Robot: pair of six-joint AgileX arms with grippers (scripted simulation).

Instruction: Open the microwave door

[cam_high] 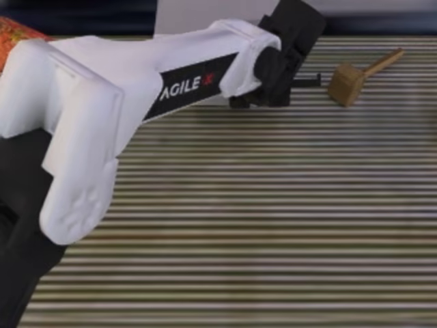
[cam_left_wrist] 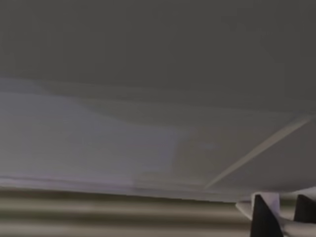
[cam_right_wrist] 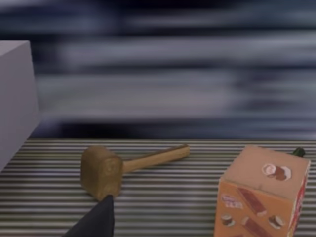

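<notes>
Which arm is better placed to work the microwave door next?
Left, I'd judge. The left gripper reaches across to the microwave, whose grey panel fills its wrist view. The right arm is outside the top view.

My left arm reaches in a long diagonal from the lower left of the top view up toward the far middle, its white link high and close under the camera. Its black left claw (cam_high: 311, 80) sits at the end, pointing rightward. Of my right arm, only one dark fingertip (cam_right_wrist: 96, 219) shows in its own wrist view.
</notes>
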